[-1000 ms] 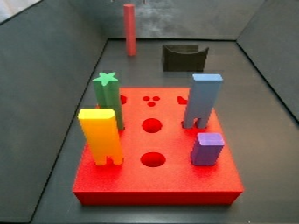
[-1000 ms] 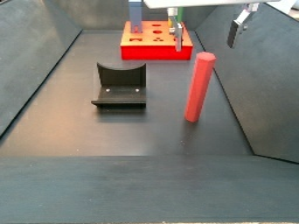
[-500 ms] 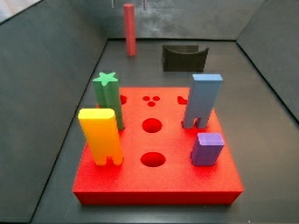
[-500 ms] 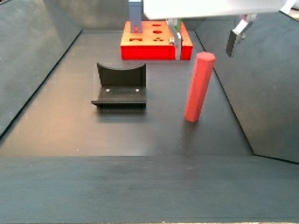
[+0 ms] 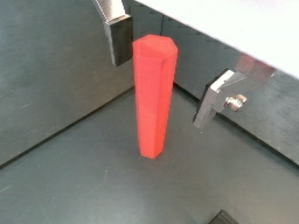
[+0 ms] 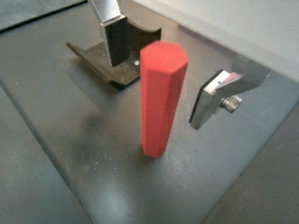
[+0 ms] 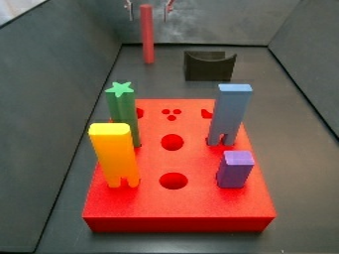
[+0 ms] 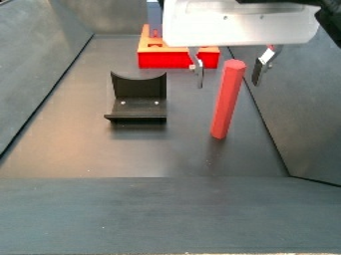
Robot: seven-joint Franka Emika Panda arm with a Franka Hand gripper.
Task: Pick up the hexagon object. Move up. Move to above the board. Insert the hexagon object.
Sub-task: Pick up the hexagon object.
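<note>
The hexagon object is a slim red prism standing upright on the dark floor, seen in both side views (image 7: 147,35) (image 8: 228,100) and both wrist views (image 5: 152,96) (image 6: 162,101). My gripper (image 8: 230,62) is open and hangs over the rod, with one finger (image 5: 117,37) on each side of its top and a clear gap on both sides. It also shows in a side view (image 7: 150,9). The board (image 7: 179,213) (image 8: 170,58) is a red slab lying away from the rod.
The board bears a yellow peg (image 7: 114,151), a green star-topped peg (image 7: 121,107), a blue peg (image 7: 232,111) and a purple block (image 7: 236,169). The fixture (image 8: 138,97) (image 7: 208,65) (image 6: 100,61) stands beside the rod. Grey walls enclose the floor.
My gripper has come almost straight down over the rod, so that its open fingers now straddle the rod's top. The rod has not moved.
</note>
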